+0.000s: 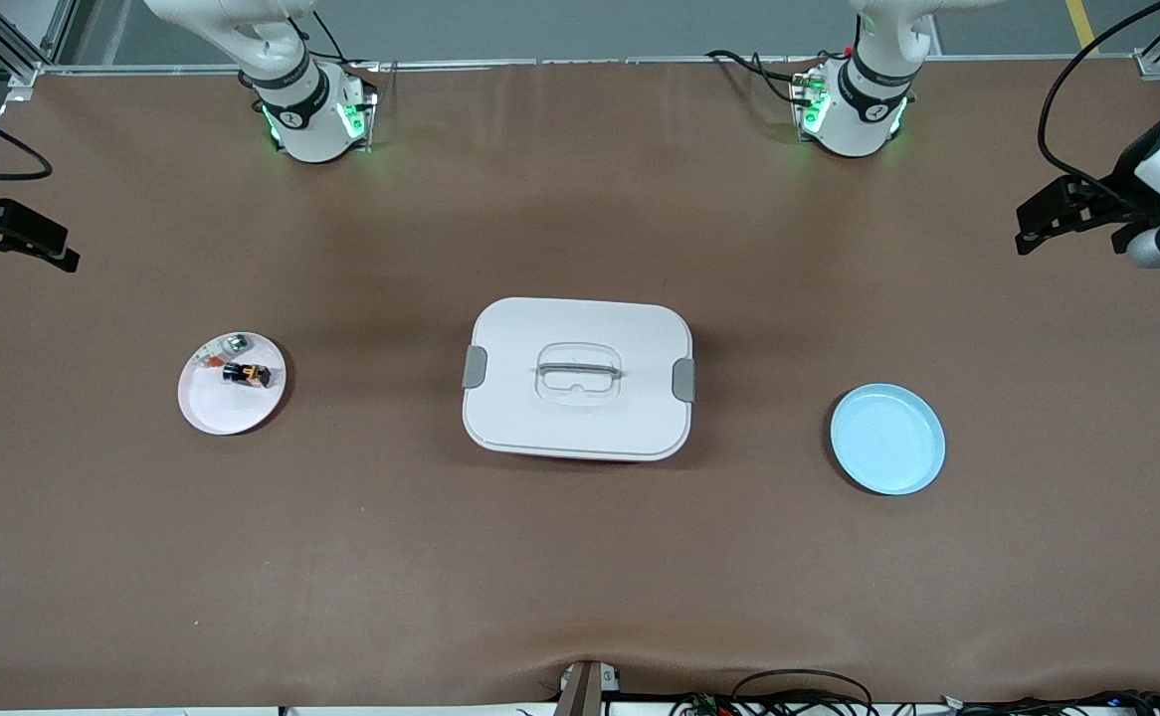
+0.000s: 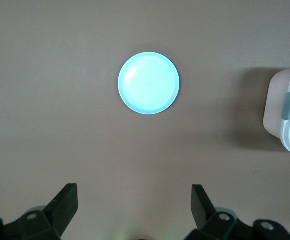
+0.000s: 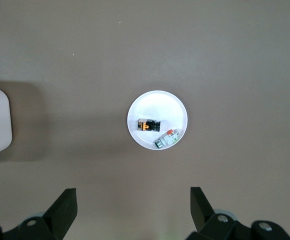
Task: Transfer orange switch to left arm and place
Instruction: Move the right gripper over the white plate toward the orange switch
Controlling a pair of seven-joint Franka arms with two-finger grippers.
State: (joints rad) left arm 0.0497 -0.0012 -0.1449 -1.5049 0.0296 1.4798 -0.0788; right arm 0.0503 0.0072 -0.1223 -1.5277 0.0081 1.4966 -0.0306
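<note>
Both hands, right (image 3: 130, 212) and left (image 2: 134, 210), are hanging open, high over the desk. Orange switch (image 1: 247, 374) is lying on the white plate (image 1: 204, 410), at nine o'clock from the box (image 1: 577, 379); it is looking light and rigid, best pinched across its black body.

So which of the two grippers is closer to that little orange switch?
The right gripper, open over the table's right-arm end beside the white plate holding the orange switch. The left gripper waits open at the other end.

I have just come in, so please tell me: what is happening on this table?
Nothing is held yet. The orange switch lies on a white plate beside a small green and red part. The box stands mid-table, a blue plate toward the left arm's end. The left end effector and right end effector wait open above.
</note>
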